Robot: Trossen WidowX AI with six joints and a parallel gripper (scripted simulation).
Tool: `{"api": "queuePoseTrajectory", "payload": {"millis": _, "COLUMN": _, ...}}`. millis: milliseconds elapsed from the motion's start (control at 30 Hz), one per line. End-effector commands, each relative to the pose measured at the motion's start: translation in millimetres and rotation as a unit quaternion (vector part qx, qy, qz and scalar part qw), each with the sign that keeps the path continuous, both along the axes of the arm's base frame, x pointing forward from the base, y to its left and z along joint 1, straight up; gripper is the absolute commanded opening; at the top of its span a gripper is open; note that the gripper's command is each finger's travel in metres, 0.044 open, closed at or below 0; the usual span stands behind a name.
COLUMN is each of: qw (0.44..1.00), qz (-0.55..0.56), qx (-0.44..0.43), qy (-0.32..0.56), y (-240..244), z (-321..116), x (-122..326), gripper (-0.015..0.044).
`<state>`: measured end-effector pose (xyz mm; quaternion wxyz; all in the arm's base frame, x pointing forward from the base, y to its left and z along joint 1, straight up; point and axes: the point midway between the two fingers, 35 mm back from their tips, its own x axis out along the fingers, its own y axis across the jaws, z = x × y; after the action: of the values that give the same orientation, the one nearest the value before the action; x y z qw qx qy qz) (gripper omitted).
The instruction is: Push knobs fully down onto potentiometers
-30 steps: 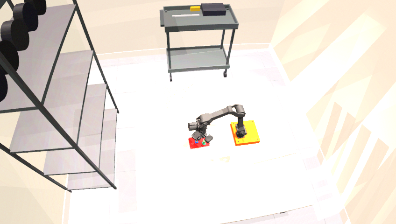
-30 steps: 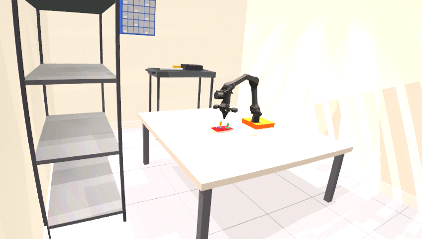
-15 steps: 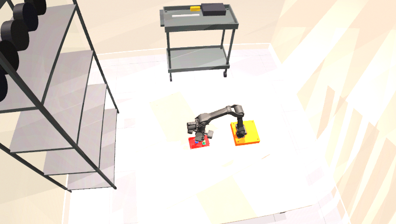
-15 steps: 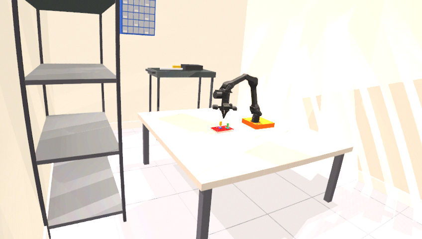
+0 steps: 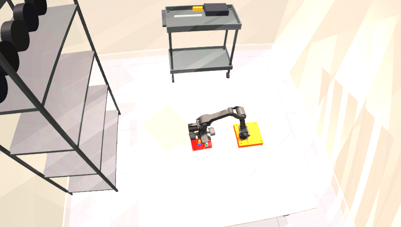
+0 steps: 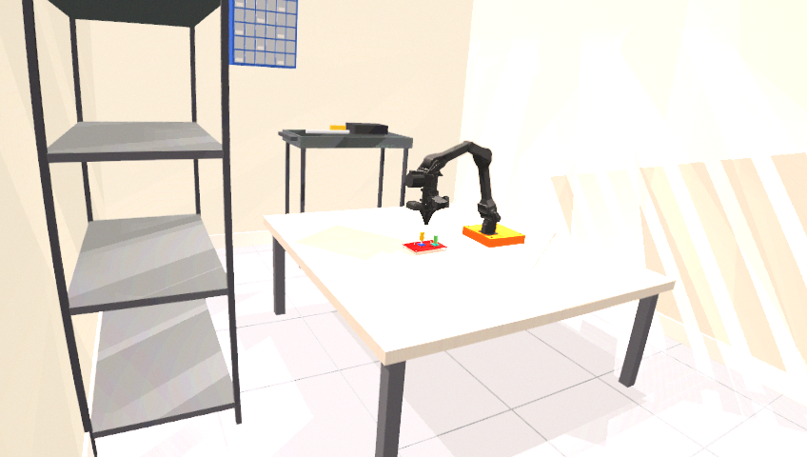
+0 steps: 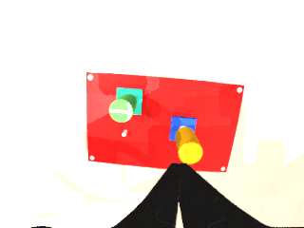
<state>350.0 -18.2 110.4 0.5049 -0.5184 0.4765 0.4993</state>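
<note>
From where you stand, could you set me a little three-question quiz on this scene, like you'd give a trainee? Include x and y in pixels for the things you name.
1. True or false: the tool (image 5: 204, 141) (image 6: 426, 222) (image 7: 178, 170) is shut.
2. Which knob stands over the blue potentiometer (image 5: 199, 144) (image 6: 421, 244) (image 7: 176, 123): (a) green, (b) yellow, (c) black?
3. Fill in: the circuit board (image 5: 196, 147) (image 6: 416, 247) (image 7: 157, 90) is ____ in color.

Key: 1 true; 2 b; 3 red.
</note>
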Motion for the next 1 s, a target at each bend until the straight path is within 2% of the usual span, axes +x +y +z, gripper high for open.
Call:
{"api": "queuePoseTrajectory", "payload": {"millis": 0, "qw": 0.998, "qz": 0.064, "qx": -0.006, "qy": -0.003, "y": -1.3, "z": 4.0, "x": 3.4, "gripper": 0.0000}}
{"api": "queuePoseTrajectory", "payload": {"millis": 433, "qw": 0.958, "qz": 0.285, "qx": -0.017, "qy": 0.002, "y": -3.0, "z": 9.0, "x": 7.9, "gripper": 0.0000}}
{"api": "queuePoseTrajectory", "payload": {"millis": 967, "qw": 0.858, "qz": 0.513, "qx": -0.025, "qy": 0.008, "y": -5.0, "z": 14.5, "x": 12.7, "gripper": 0.0000}}
